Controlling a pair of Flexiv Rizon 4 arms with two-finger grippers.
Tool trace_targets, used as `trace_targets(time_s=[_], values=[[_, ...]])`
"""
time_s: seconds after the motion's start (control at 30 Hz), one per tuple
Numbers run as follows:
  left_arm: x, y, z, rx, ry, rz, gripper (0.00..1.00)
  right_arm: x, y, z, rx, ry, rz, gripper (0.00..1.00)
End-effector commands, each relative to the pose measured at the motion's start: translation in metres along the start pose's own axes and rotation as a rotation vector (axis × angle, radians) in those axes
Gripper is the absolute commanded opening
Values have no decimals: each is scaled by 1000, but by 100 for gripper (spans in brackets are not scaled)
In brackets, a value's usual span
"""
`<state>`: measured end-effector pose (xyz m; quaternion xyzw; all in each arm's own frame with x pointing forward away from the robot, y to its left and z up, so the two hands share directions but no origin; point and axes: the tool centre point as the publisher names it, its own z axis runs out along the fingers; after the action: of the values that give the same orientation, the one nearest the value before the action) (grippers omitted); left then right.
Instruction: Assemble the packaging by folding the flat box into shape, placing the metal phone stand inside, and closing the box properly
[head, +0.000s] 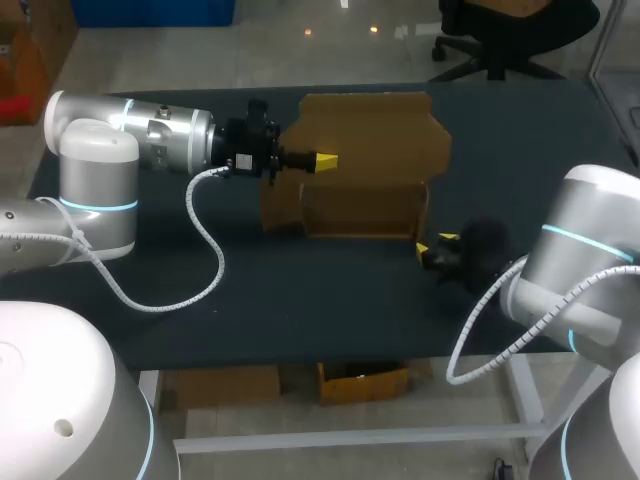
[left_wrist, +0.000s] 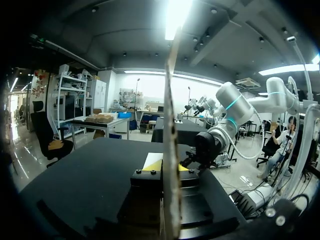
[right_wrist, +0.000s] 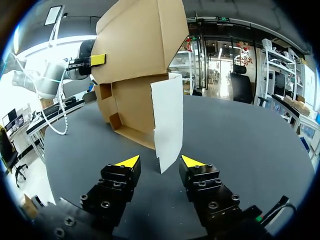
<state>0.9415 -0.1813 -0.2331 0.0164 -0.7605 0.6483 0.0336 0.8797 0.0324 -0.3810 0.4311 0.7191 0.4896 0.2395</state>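
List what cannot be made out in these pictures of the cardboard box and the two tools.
Left tool tips: left wrist view, mostly hidden by the cardboard box flap, edge-on.
Right tool body: head view, dark against the dark table.
Box interior: right wrist view, partly screened by its white flap.

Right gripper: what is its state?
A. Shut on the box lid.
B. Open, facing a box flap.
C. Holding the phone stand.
B: the right gripper has its fingers apart, and the flap stands just ahead of them, not gripped.
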Motion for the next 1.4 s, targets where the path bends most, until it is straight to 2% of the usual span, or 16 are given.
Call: trace_targets(time_s=[0.03, 0.27, 0.57, 1.07, 1.4], values=[[-1, 4, 2, 2, 1, 0, 0, -3, -5, -13, -31, 4, -4, 48], [-1, 4, 2, 2, 1, 0, 0, -12, -4, -25, -31, 54, -33, 48], [-1, 4, 2, 2, 1, 0, 0, -34, -3, -32, -10, 144, -71, 48], [-1, 4, 2, 2, 1, 0, 0, -50, 8, -22, 36, 309, -177, 48], [-1, 4, 2, 2, 1, 0, 0, -54, 18, -17, 75, 374, -258, 47]])
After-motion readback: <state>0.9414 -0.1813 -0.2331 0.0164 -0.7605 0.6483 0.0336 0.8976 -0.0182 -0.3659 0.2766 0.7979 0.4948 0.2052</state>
